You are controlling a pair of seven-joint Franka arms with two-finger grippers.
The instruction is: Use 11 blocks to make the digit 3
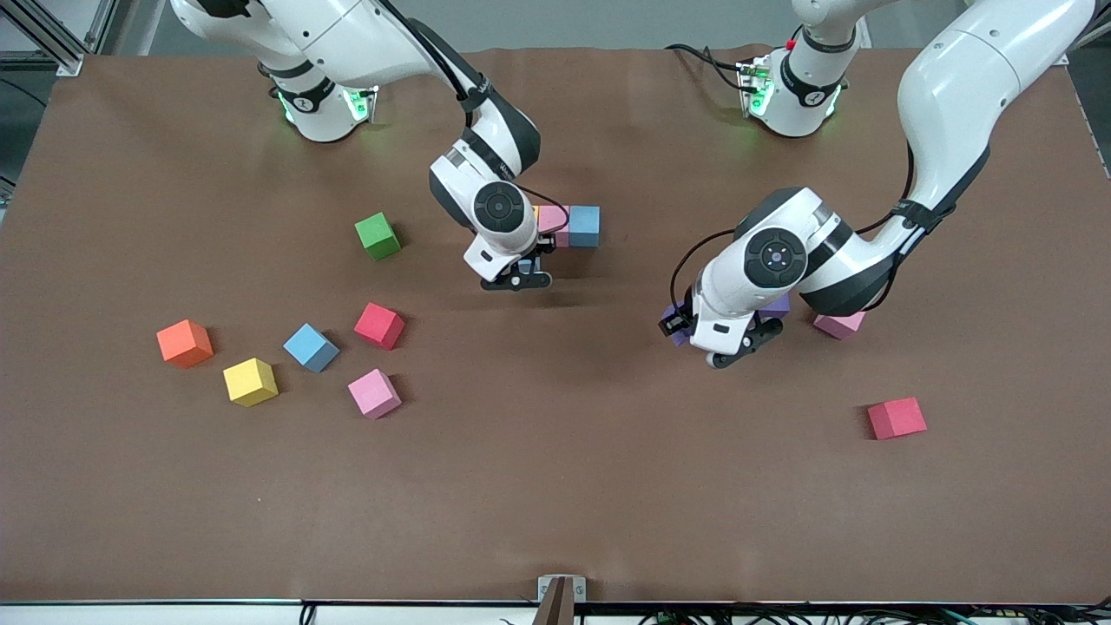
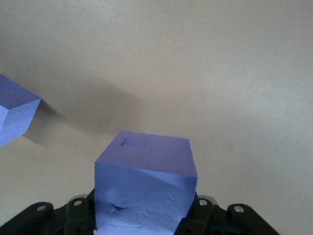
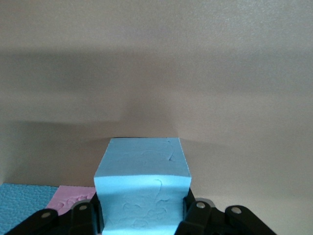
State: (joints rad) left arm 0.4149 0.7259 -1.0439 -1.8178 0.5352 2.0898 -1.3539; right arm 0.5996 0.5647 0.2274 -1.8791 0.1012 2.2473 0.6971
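My right gripper is shut on a light blue block, low over the table beside a short row of a pink block and a light blue block. My left gripper is shut on a purple block, close to another purple block that the arm partly hides and a pink block. Toward the right arm's end lie loose red, light blue, pink and yellow blocks. Another red block lies nearer the front camera, toward the left arm's end.
A green cube sits beside the right arm's wrist, and an orange cube lies beside the yellow block. A small metal bracket stands at the table's front edge.
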